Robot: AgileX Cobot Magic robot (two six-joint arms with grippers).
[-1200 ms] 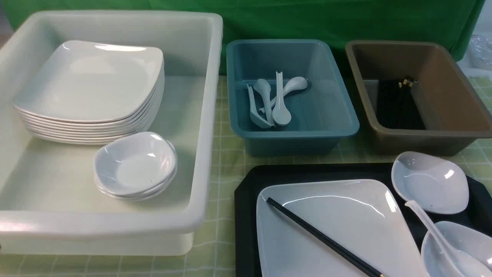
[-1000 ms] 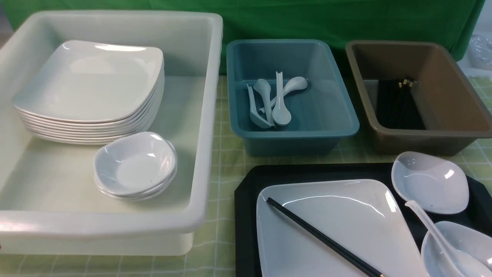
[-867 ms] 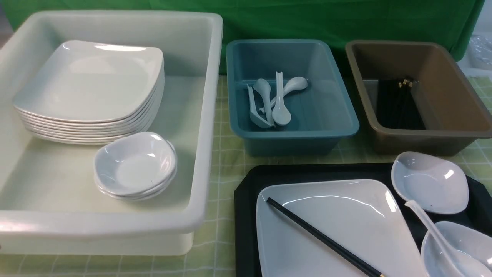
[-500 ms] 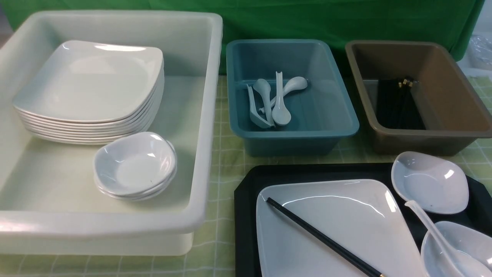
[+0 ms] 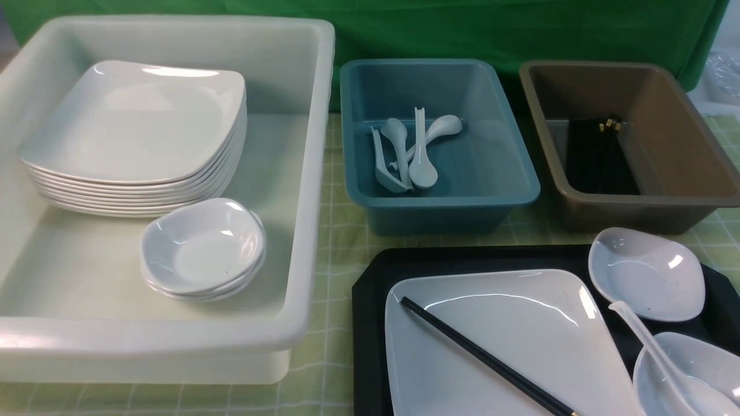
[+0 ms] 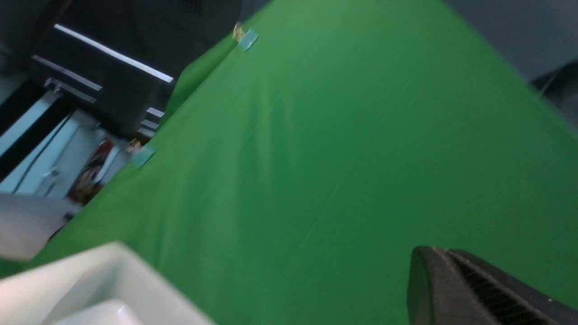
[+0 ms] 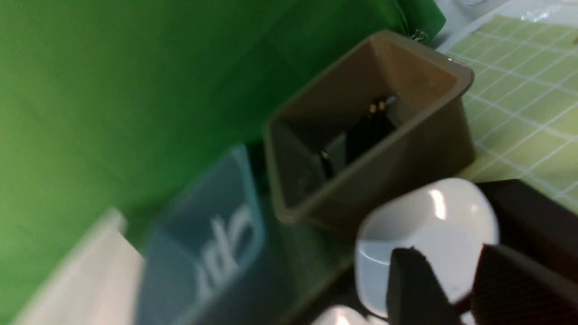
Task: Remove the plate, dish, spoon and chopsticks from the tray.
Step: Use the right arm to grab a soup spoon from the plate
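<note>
— Green cloth (image 5: pixel 462 29) hangs behind the bench (image 5: pixel 335 248), which has a pale green checked cover. What stands on it?

— Three bins along the far side. A big white bin (image 5: pixel 315 173) on the left holds a stack of plates (image 5: pixel 133 127) with a pile of small dishes (image 5: pixel 202 248) just in front of it. A teal bin (image 5: pixel 523 193) in the middle holds loose spoons (image 5: pixel 413 156). A brown bin (image 5: pixel 688 150) on the right holds black sticks (image 5: pixel 601 159).

— And the tray?

— The tray (image 5: pixel 370 289) lies near, right of the white bin. The plate (image 5: pixel 520 329) fills its left part, and the chopsticks (image 5: pixel 480 358) lie slantwise across it, from far left to near right.

— The dish and the spoon?

— A small dish (image 5: pixel 646 273) sits at the tray's far right corner. A second dish (image 5: pixel 714 355) sits nearer, cut off at the edge. The spoon (image 5: pixel 650 346) has its bowl in that one, and its handle reaches the small dish's near rim.

— The hands?

— Neither shows from the front. The left hand (image 6: pixel 451 289) shows one dark finger against the green cloth and is closed tight. The right hand (image 7: pixel 451 259) hovers near the small dish, fingers parted by a narrow gap, holding nothing.
</note>
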